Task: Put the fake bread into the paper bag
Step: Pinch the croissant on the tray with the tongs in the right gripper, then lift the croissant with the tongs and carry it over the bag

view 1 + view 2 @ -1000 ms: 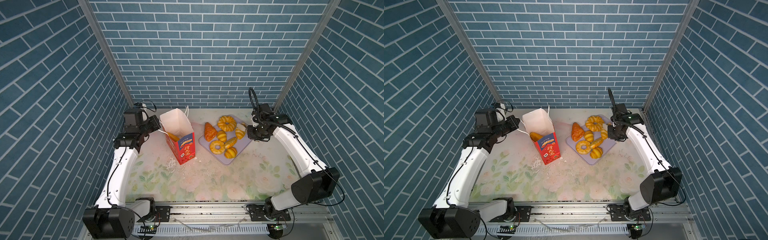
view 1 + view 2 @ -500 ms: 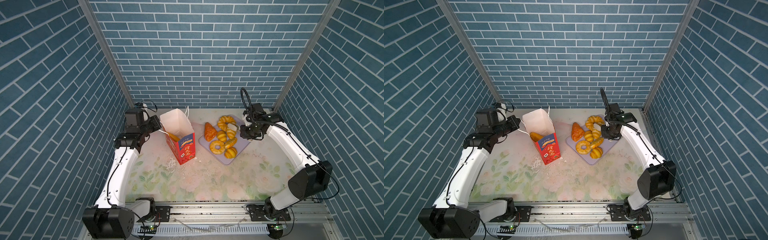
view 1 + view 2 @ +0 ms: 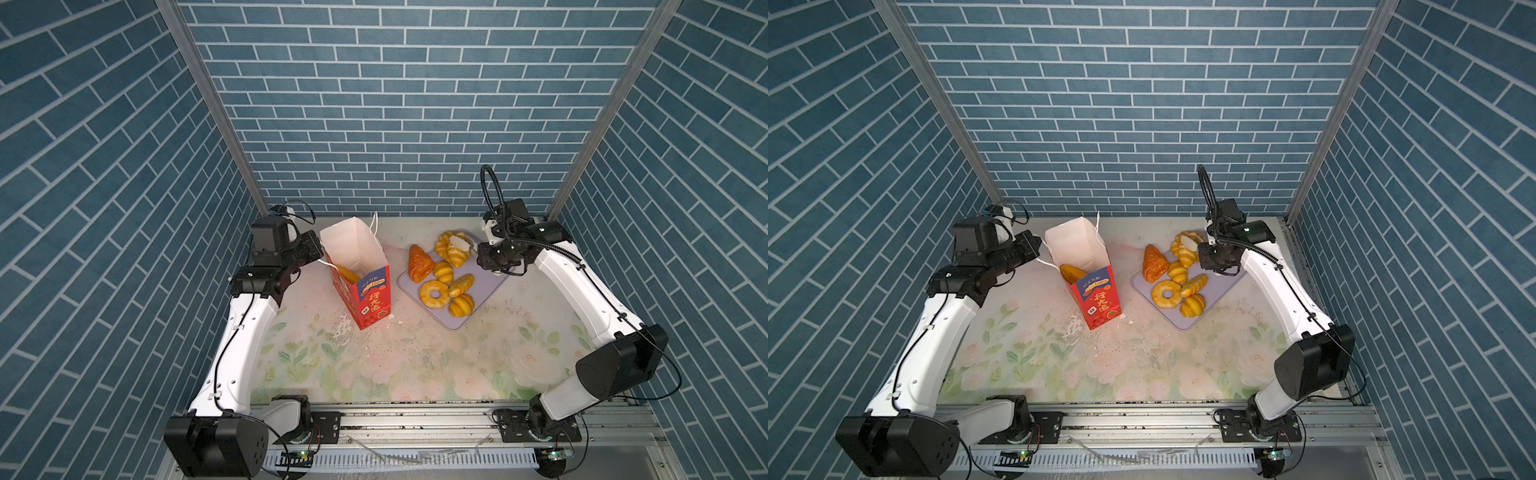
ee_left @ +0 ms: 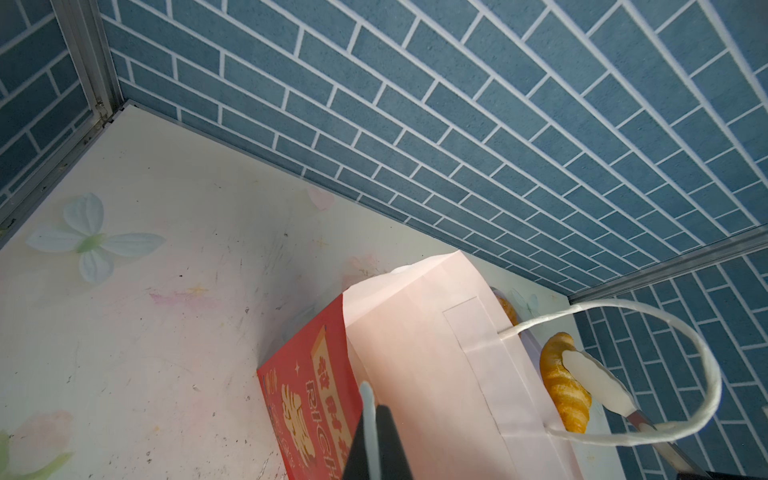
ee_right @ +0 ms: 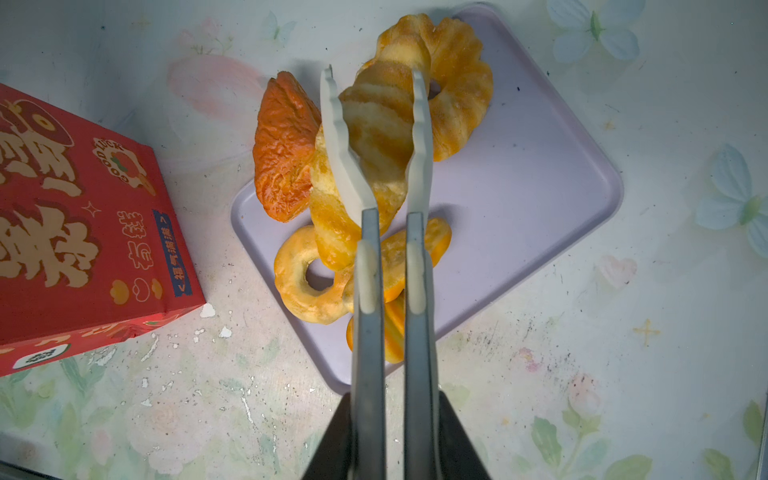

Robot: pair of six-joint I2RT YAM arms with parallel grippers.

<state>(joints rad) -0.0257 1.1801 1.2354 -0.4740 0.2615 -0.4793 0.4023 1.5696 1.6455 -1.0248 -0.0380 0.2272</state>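
A second before, the right gripper (image 5: 374,95) had sat low by the right side of the flat lilac plastic tray (image 3: 486,282), next to a small ridged golden toy roll (image 5: 382,137). Now its two white tips were squeezed shut on that roll and had lifted it off the tray, up over the other buns. That meant one more bread was picked up and ready to go, but it was not in the bag yet and had to be carried across to the open top. Nearest of all, the flowery white table top (image 3: 395,365) had some little white crumbs (image 3: 343,330) on it. Next came the tall red paper bag with white lining (image 3: 372,291), standing up with its mouth open, and inside it showed one golden-orange toy bread (image 3: 1071,272). The left gripper (image 4: 372,415) was closed tight at the bag's rim, on the side away from the tray. It looked to be pinching the paper to hold the bag steady, though the view was too poor to be sure. On the tray, from near to far, lay a fat ridged golden bun (image 3: 461,306), a smooth golden ring donut (image 3: 434,294), a long striped roll (image 3: 462,285), a little round roll (image 3: 443,272), a red-brown toy croissant (image 3: 420,262) at the edge nearest the bag and, farthest back, a big wavy golden ring donut (image 3: 442,244) under the held roll.
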